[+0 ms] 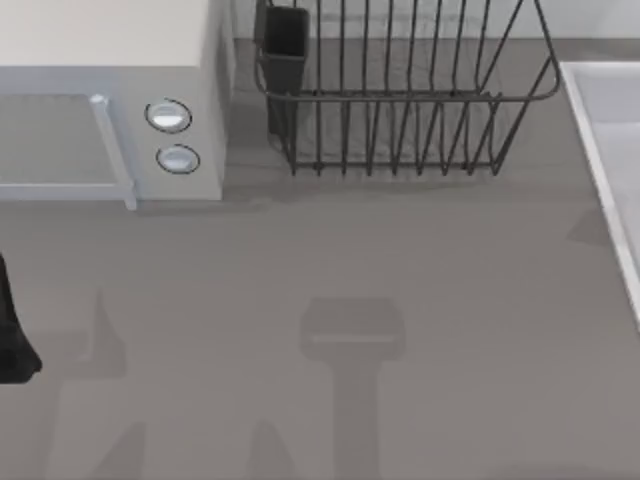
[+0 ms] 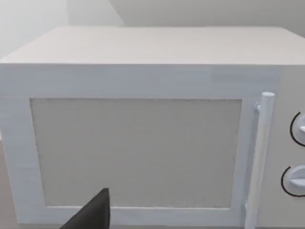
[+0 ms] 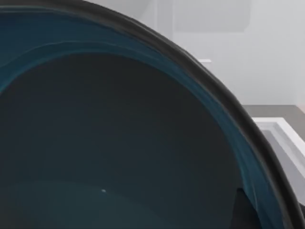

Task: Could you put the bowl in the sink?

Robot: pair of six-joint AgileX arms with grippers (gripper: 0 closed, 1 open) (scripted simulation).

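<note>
Right now, bowl [image 3: 119, 143] very close in right wrist view, blue inside, dark rim. Sink [image 1: 615, 150] at right edge of grey surface [image 1: 350, 260]; pale sink rim just past bowl. Right gripper grip: cannot tell. Left gripper [image 2: 93, 214] faces white microwave [image 2: 143, 119] far left; fingers: cannot tell. Dark wire rack [image 1: 400, 90] far middle.

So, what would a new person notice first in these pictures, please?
In the right wrist view, the bowl looms very close, blue inside with a dark rim, and the sink lies beyond it. In the top view, a white microwave stands at the back left and a dark wire dish rack beside it.
</note>
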